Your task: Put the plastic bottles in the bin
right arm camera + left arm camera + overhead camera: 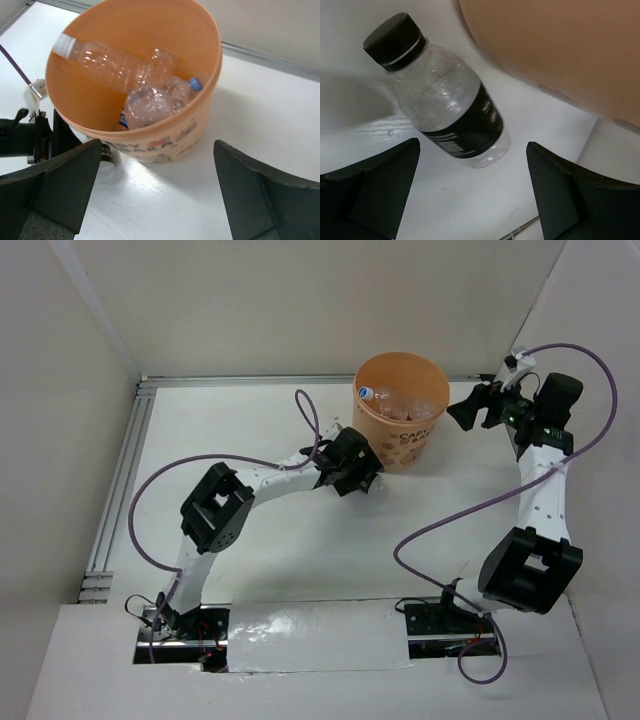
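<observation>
Plastic bottles (pixel 135 75): several heaped inside the bin (pixel 145 25), one more outside it on the table (pixel 547 117). Left arm (pixel 215 508) folded at the elbow, forearm stretched rightward to the foot of the bin. Left gripper (pixel 473 200) low over the table, jaws wide apart, holding nothing. Just beyond the fingers, a black-labelled bottle (pixel 455 112) standing upright, long axis slanting across the left wrist view. Black cap toward upper left, base toward lower right, close beside the bin's wall. Right arm (pixel 535 560) raised along the right side, wrist turned leftward. Right gripper (pixel 157 195) poised just outside the bin's rim, looking down into it, jaws spread wide, empty. Inside, a long clear bottle (pixel 105 62) slantwise against the wall, white cap up-left. Under it a blue-capped bottle (pixel 160 100), cap toward the right.
</observation>
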You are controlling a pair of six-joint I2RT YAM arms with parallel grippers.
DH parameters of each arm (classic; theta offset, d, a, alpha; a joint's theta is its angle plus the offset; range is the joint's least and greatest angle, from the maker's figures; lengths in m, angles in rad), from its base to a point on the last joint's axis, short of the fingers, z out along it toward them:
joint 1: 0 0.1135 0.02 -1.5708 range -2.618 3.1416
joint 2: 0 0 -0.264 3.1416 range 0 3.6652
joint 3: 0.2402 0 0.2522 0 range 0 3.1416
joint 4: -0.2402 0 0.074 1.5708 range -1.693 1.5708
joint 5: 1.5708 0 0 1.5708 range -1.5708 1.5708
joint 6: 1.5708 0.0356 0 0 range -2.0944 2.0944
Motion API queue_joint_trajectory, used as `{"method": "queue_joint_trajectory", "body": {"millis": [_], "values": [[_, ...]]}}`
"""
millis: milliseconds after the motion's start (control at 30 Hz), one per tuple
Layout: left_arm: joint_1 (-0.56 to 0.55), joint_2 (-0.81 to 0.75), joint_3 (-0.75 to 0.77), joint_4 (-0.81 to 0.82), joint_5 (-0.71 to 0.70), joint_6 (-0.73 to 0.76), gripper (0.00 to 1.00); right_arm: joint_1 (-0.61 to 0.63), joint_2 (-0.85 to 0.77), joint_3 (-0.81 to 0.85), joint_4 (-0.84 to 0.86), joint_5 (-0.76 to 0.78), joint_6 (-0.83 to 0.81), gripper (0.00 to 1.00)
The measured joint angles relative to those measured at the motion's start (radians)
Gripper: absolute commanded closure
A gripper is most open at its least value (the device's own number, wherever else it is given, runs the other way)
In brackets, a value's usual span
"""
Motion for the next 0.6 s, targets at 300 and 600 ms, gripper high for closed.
{"method": "queue_joint_trajectory", "body": {"millis": [300, 600], "values": [[-0.01, 0.089, 0.092, -0.088, -0.001, -0.004, 0.32, -0.056, -0.006, -0.095, -0.008, -0.055, -0.014, 0.01], [-0.016, 0.029, -0.093, -0.065, -0.027, -0.009, 0.7, -0.077, -0.055, -0.177, -0.037, -0.098, -0.065, 0.01]]}}
